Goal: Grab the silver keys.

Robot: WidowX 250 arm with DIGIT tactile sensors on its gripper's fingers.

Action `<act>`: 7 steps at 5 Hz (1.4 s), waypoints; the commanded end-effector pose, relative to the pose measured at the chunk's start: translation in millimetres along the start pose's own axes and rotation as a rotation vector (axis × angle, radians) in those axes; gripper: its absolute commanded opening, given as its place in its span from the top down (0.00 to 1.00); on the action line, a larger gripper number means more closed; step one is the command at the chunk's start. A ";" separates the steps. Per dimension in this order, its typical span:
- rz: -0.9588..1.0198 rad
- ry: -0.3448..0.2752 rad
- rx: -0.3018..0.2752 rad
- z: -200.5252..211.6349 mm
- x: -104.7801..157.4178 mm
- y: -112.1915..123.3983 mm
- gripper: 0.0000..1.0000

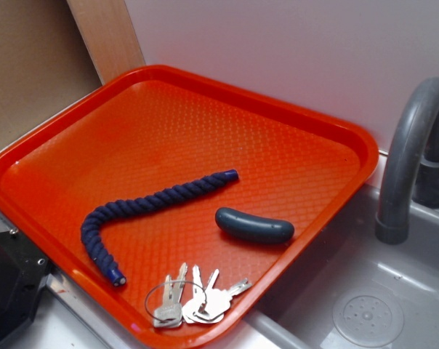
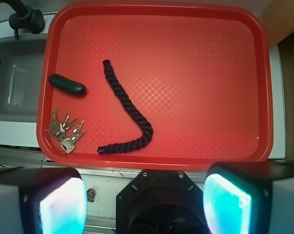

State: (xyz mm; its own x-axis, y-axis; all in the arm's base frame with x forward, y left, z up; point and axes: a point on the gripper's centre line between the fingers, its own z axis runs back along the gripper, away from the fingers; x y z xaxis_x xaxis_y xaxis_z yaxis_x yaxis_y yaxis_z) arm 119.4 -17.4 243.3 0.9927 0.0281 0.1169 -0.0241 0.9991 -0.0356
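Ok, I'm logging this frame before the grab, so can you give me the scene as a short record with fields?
target: silver keys, on a wire ring, near the tray's edge
surface: orange tray
other items: blue rope; dark teal sausage-shaped piece, both apart from the keys
beside tray: grey sink with faucet
hand: open, holding nothing, outside the tray

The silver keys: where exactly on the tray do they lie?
The silver keys lie at the orange tray's near edge in the exterior view, between the blue rope's end and the teal piece.
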 end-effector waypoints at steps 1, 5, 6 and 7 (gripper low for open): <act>0.000 0.000 0.000 0.0 0.0 0.0 0.00; -0.442 0.095 -0.155 -86.5 -51.5 -109.9 0.00; -0.430 0.106 -0.217 -98.3 -45.0 -121.0 0.00; -0.458 0.065 -0.237 -115.1 -42.6 -142.4 0.00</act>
State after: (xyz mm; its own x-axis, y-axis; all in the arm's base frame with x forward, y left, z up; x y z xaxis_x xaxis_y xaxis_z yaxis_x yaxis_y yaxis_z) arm 101.4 -163.2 120.7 0.9018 -0.4197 0.1032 0.4322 0.8787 -0.2027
